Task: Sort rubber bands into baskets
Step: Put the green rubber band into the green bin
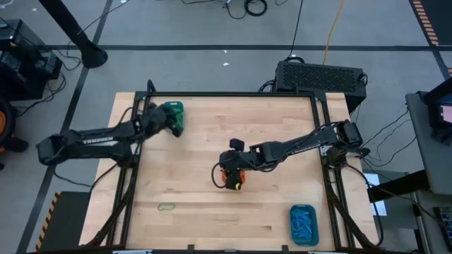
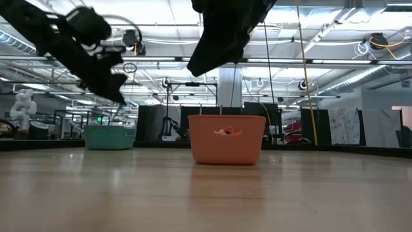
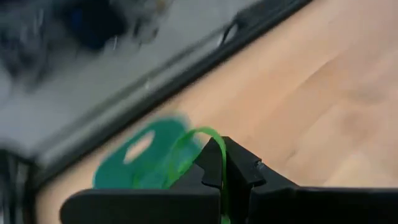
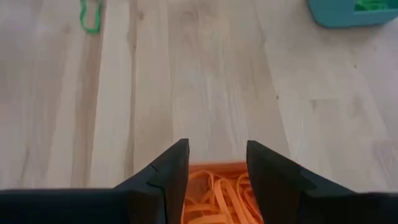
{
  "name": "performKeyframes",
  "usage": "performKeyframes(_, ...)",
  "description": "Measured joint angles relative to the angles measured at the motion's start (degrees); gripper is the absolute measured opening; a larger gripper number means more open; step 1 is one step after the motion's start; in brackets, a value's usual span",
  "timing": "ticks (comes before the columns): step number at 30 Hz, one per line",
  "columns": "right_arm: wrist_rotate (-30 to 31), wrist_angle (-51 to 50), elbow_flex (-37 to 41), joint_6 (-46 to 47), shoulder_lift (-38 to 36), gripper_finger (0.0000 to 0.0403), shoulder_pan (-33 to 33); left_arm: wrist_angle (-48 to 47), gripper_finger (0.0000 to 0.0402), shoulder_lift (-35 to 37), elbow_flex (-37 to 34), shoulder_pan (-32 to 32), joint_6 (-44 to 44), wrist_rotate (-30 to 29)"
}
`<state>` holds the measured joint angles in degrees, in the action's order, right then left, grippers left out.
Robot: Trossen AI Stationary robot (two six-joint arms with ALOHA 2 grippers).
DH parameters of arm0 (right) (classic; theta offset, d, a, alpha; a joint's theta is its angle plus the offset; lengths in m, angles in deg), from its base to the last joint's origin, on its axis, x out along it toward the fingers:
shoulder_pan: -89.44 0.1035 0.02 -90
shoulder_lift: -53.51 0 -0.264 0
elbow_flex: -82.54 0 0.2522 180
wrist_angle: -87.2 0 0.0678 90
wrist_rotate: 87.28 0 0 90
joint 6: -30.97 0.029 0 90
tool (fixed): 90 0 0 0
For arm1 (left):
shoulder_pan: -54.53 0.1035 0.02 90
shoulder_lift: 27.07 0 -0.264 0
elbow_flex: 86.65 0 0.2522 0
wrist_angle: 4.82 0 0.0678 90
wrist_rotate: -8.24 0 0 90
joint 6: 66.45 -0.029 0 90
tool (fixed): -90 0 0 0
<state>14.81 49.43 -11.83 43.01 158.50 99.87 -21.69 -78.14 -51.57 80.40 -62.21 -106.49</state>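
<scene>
Over the far left teal basket (image 1: 174,113), partly hidden under the arm from above, the left gripper (image 3: 222,163) pinches a green rubber band (image 3: 186,146); only its wrist view shows this. Above the orange basket (image 2: 226,138) at the table's middle, the right gripper (image 4: 217,163) hangs with fingers apart. One green band (image 1: 166,207) lies loose near the front edge.

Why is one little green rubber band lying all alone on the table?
That green rubber band is the odd one out: it lies loose on the bare wooden table, outside every basket. The left tool is shut on another green band near the teal basket.
</scene>
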Motion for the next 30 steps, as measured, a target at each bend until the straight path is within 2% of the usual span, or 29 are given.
performKeyframes(4, 0.0, -0.4, 0.8, -0.5, 0.1, 0.0153, 0.0, -3.1, 0.0002, -3.1, 0.0, 8.3, 4.5, 5.5)
performKeyframes(9, -0.2, -0.7, 0.8, -0.8, 0.0, 0.0153, 0.2, -3.5, 0.002, -4.3, 0.0, 10.9, 4.5, 12.4)
performKeyframes(18, -0.4, -1.2, 0.8, -0.7, 0.0, 0.0153, 0.3, -5.5, 0.0118, -4.3, 0.0, 10.9, 4.5, 12.7)
performKeyframes(23, -0.4, -1.8, 0.8, -0.7, 0.0, 0.0153, 0.8, -13.1, 0.0144, -4.3, 1.9, 10.9, 4.5, 13.1)
performKeyframes(25, -0.5, -1.9, 0.8, -0.7, 0.0, 0.0153, 1.0, -17.6, 0.0145, -4.3, 4.8, 10.9, 4.5, 16.7)
performKeyframes(30, -0.5, -1.7, 0.8, -0.2, 0.0, 0.0153, 1.4, -27.2, 0.0146, -4.3, 13.2, 9.1, 7.1, 34.3)
